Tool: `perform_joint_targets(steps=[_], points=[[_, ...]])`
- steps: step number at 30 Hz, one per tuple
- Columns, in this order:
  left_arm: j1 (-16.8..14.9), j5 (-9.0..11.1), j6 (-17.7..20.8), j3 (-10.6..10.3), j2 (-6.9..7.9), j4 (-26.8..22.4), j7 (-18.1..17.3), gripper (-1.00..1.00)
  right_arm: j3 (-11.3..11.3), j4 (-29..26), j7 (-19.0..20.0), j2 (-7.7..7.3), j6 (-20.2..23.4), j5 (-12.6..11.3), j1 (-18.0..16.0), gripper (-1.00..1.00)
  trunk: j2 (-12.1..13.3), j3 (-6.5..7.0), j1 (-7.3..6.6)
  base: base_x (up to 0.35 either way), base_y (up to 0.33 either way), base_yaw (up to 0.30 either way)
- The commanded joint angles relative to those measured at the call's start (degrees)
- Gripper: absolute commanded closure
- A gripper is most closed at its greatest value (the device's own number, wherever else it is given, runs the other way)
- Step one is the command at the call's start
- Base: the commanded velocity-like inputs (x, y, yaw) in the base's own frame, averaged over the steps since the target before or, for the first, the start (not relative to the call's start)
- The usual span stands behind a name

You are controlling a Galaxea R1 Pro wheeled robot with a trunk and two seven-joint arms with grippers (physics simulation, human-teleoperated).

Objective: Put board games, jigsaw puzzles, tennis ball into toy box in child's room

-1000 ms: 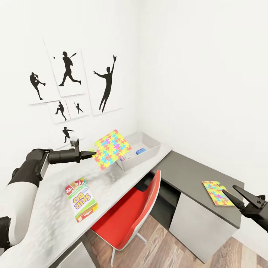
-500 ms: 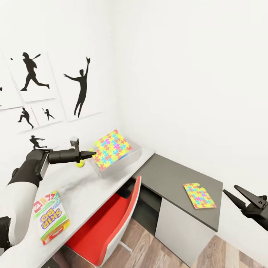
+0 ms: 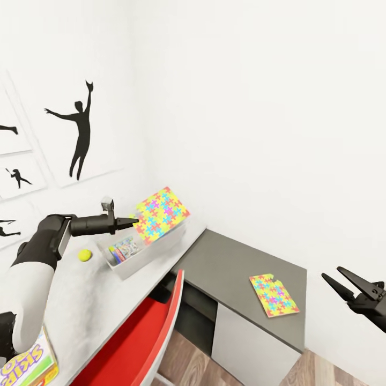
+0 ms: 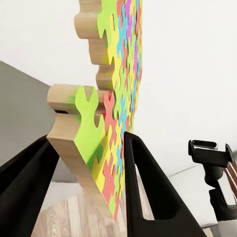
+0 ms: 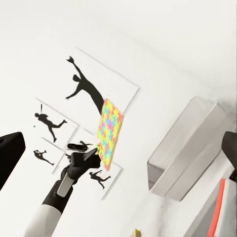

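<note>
Multicoloured and tilted, one jigsaw puzzle (image 3: 161, 214) is clamped by its edge between the two fingers of the left end effector (image 3: 131, 220), held above the toy box (image 3: 140, 254) on the pale bench (image 3: 91, 300). Inside the toy box lies a light-blue board game (image 3: 123, 249). Just beside the toy box rests the tennis ball (image 3: 84, 255). Well apart from the toy box, on the lower dark-grey section (image 3: 230, 268), lies the second jigsaw puzzle (image 3: 273, 294). Beyond it the right end effector (image 3: 335, 279) hangs with fingers apart, holding nothing. The Skip-Bo box (image 3: 29, 367) lies at the bench's near end.

A child's room, probably in a home. Sports-silhouette pictures (image 3: 80, 131) hang on the white wall above the desk (image 3: 241, 262). On the desk lie a jigsaw (image 3: 273, 295), a ball (image 3: 84, 255) and a toy box (image 3: 128, 262).
</note>
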Motion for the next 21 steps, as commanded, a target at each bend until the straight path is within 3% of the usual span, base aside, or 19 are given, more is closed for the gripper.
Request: perform_joint_targets(steps=[1, 10, 17, 21], points=[[-0.06, -0.4, 0.61, 0.13, -0.02, -0.04, -0.42, 1.0, -0.04, 0.03, 0.29, -0.03, 0.18, 0.2, -0.07, -1.0, -0.12, -0.12, 0.06, 0.236, -0.116, -0.178], [-0.06, -0.4, 0.61, 0.25, -0.19, -0.04, -0.35, 1.0, 0.02, 0.03, 0.29, 0.0, 0.18, 0.19, -0.07, -1.0, -0.12, -0.12, 0.06, 0.179, -0.052, -0.208], [-0.06, -0.4, 0.61, 0.37, -0.2, -0.04, -0.32, 1.0, 0.05, 0.01, 0.29, 0.08, 0.18, 0.15, -0.07, -1.0, -0.12, -0.12, 0.06, 0.113, -0.081, -0.022], [-0.06, -0.4, 0.61, 0.39, -0.2, -0.04, -0.31, 1.0, 0.25, -0.05, 0.29, 0.09, 0.18, 0.12, -0.07, -1.0, -0.12, -0.12, 0.06, 0.012, -0.029, 0.141]])
